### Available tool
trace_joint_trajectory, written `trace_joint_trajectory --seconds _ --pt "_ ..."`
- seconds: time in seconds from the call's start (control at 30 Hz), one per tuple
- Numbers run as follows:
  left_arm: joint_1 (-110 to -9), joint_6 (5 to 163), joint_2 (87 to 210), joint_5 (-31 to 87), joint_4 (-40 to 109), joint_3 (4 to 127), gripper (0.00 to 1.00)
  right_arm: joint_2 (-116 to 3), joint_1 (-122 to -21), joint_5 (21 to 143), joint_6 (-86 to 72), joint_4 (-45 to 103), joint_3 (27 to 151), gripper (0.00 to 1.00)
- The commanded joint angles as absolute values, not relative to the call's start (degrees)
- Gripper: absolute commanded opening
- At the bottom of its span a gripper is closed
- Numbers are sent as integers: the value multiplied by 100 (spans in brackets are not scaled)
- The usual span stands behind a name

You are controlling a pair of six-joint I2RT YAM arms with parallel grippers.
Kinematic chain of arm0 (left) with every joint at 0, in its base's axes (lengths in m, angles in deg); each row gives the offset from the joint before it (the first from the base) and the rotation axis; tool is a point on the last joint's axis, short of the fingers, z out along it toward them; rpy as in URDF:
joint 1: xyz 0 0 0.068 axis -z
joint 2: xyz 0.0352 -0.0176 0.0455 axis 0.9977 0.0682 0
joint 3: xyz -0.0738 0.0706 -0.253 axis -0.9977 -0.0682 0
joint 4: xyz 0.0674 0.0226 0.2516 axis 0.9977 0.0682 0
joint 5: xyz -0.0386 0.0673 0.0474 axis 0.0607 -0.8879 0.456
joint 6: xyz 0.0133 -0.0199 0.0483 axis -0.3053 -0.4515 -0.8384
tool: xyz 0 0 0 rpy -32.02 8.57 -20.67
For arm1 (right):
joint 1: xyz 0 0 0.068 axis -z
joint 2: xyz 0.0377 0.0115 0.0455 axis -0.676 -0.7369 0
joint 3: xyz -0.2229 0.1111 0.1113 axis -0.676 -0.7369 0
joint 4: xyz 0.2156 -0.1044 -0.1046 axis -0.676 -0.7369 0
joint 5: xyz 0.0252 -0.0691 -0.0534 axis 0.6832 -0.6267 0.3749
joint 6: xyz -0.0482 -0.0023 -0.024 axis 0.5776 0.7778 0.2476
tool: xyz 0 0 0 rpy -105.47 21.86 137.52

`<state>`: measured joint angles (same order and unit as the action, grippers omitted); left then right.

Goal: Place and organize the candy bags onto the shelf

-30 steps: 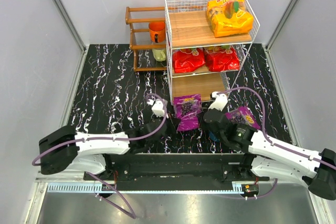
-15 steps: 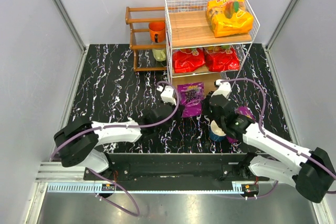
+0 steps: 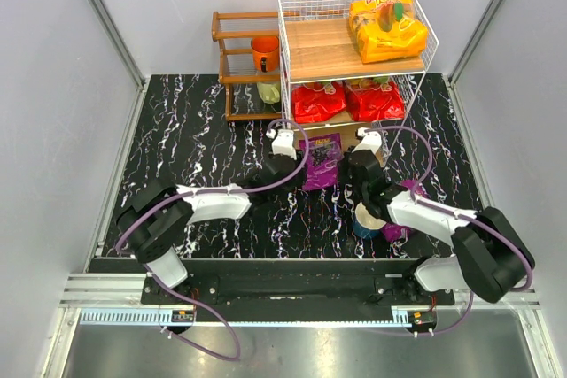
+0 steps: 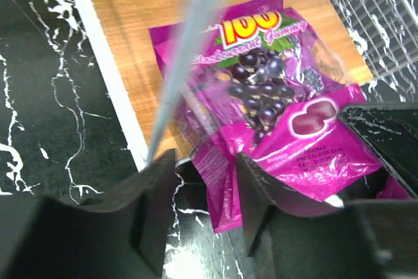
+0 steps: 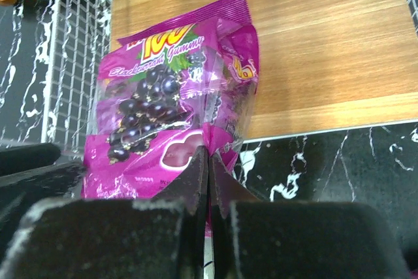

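Note:
The shelf carries an orange-yellow candy bag on its top board and two red bags on the middle one. A purple candy bag lies half on the bottom board, its near end sticking out over the table. My right gripper is shut on that bag's near seam. Around the bag's left corner my left gripper stands open, without pinching it. A second purple bag lies on the table, partly under the right arm.
A dark brown wooden rack with an orange cup stands left of the shelf. A blue-sided cup sits under the right arm. The shelf's white wire front post crosses the left wrist view. Grey walls close in both sides.
Both arms carried the purple bag forward from the table onto the bottom board. The left gripper then opened and let go of the bag's corner; the right one stays shut on it.

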<state>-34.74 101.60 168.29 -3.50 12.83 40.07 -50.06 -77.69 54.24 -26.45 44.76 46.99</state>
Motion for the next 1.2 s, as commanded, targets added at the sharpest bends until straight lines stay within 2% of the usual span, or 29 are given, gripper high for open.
trace_joint_trajectory --seconds 0.0,0.07,0.17,0.37,0.67,0.93,1.17 --pt "-3590 10043 16701 -520 1061 4185 52 -5248 -7549 5341 -2355 5485 4742 0" --pt "-3590 10148 16569 -423 1052 4080 60 -5380 -7461 5368 -2354 5581 4751 0" --pt "-3573 10341 16324 -142 956 3817 64 -5521 -7365 5438 -2398 5739 4751 0" --pt "-3169 10447 15735 -27 806 3377 65 -5899 -7338 5508 -2451 6117 4804 0" --pt "-2492 10632 14514 -571 1139 2718 66 -6435 -7312 5859 -2407 6776 4927 0" --pt "-2439 10711 13388 -1011 1702 2085 66 -6945 -7145 6712 -2328 7435 4997 0" --pt "-2439 10763 13070 -1134 1878 1847 66 -7235 -7022 7020 -2311 7507 5146 0"
